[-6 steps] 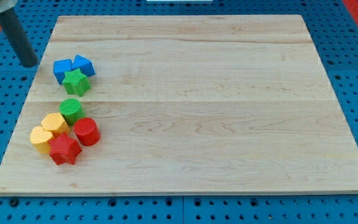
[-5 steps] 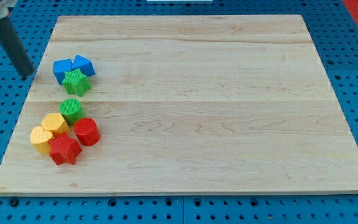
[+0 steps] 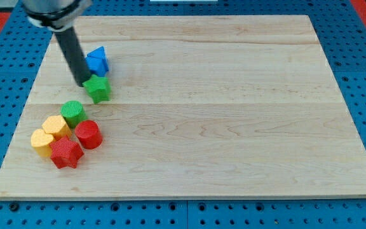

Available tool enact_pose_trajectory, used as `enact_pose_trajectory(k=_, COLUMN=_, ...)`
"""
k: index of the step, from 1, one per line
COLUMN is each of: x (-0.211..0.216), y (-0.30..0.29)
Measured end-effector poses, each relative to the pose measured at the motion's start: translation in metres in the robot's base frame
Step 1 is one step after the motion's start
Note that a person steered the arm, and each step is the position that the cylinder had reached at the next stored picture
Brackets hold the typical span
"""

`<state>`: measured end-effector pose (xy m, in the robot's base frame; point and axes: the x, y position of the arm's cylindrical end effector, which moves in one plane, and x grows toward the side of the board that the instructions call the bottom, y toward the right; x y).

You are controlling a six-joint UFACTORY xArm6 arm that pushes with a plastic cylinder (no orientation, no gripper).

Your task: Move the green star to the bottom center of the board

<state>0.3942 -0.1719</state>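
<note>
My tip rests on the board, touching the green star on its upper-left side. The end effector is a bare rod, grasping nothing. A blue block sits just above the star, beside the rod. Below the star lie a green cylinder, red cylinder, two yellow blocks and a red star, clustered together.

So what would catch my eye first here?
The dark rod, whose tip presses against the left side of a green star at the board's upper left, a blue block just above. Below them huddles a bright cluster: green cylinder, red cylinder, red star, two yellow blocks.
</note>
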Motion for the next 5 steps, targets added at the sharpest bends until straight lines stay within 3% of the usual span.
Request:
enact_pose_trajectory(k=2, x=0.03, y=0.033)
enact_pose_trajectory(k=3, x=0.038, y=0.07)
enact_pose_trajectory(k=5, x=0.095, y=0.177)
